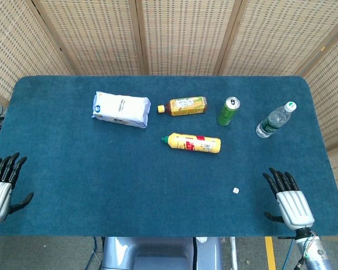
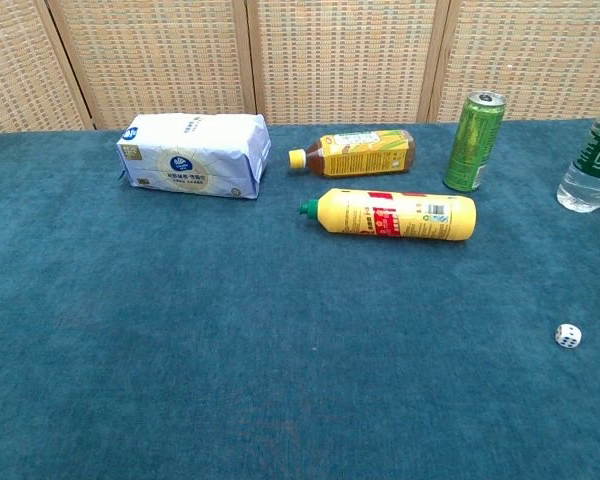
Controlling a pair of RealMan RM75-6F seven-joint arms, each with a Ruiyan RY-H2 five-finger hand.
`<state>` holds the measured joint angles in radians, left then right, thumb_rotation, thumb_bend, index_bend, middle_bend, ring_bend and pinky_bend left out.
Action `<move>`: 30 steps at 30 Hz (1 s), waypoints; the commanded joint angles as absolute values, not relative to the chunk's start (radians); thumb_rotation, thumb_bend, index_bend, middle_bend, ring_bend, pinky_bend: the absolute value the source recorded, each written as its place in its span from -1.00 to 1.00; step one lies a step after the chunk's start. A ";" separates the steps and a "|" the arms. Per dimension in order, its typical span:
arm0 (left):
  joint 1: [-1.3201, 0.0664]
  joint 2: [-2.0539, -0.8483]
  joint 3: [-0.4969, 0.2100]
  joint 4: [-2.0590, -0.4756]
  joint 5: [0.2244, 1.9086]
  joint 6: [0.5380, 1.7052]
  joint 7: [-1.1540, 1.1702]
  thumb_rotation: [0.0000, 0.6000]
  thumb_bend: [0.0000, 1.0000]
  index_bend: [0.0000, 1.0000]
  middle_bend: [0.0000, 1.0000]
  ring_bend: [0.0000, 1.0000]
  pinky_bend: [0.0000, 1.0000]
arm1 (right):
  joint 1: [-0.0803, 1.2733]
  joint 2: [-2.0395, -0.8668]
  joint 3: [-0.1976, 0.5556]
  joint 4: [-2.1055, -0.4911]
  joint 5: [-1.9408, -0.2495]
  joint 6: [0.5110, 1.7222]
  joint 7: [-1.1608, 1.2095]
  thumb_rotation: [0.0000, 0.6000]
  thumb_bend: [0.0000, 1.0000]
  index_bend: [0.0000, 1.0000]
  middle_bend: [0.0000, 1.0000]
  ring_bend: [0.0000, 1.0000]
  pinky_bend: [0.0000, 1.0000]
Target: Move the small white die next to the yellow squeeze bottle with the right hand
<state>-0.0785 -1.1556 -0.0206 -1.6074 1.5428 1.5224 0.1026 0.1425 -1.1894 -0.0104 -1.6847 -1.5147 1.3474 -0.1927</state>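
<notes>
The small white die [image 1: 235, 190] [image 2: 568, 335] sits on the blue cloth near the front right. The yellow squeeze bottle [image 1: 192, 143] [image 2: 394, 214] lies on its side at mid table, green cap to the left, well behind and left of the die. My right hand [image 1: 288, 199] hovers open at the front right edge, fingers spread, a short way right of the die and apart from it. At the front left edge is my left hand [image 1: 2, 185], open and holding nothing. Neither hand shows in the chest view.
A white tissue pack [image 1: 121, 109] [image 2: 193, 155] lies at the back left. Behind the yellow bottle lies a tea bottle [image 1: 183, 106] [image 2: 357, 153]. A green can [image 1: 228, 111] [image 2: 474, 141] and a water bottle [image 1: 275, 120] [image 2: 592, 169] stand at the back right.
</notes>
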 commanded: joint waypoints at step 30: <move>-0.065 -1.144 -0.021 -1.615 1.538 1.536 0.097 1.00 -0.46 -1.00 -1.00 -1.00 -1.00 | 0.149 -1.195 -0.018 -1.690 -1.519 1.331 -0.203 1.00 -1.00 -0.82 -1.00 -1.00 -1.00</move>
<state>-0.0649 -1.1444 -0.0215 -1.6141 1.5377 1.5350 0.0974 0.1489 -1.1947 -0.0175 -1.6903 -1.5182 1.3307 -0.2031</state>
